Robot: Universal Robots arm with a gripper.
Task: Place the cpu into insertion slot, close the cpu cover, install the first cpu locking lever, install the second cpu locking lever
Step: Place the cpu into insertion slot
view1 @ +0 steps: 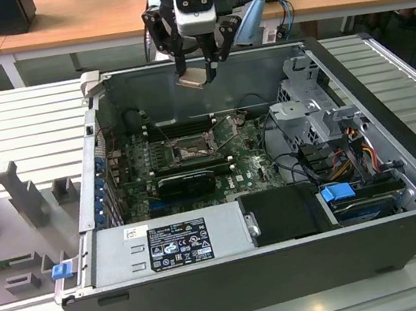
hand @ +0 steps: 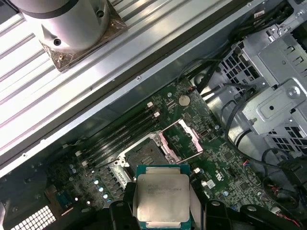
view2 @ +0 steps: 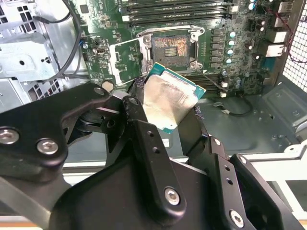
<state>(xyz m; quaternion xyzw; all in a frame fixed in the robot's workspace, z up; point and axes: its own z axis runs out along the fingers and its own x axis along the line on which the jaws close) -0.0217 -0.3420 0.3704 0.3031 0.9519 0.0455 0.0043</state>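
Black two-finger gripper (view1: 196,74) is clamped on the cpu (view1: 193,78), a flat square chip with a silvery-beige metal lid on a green substrate, fingers on opposite edges. The chip is square, so it has no long axis. It hangs slightly tilted in the exterior view, high over the open dark-grey metal computer case (view1: 411,225), apart from the green circuit board (hand: 225,167). Its metal face points at the first wrist view. The dark-rimmed square insertion slot (view2: 170,48) is exposed, and the thin silvery cpu cover (view2: 125,57) is flipped open beside it.
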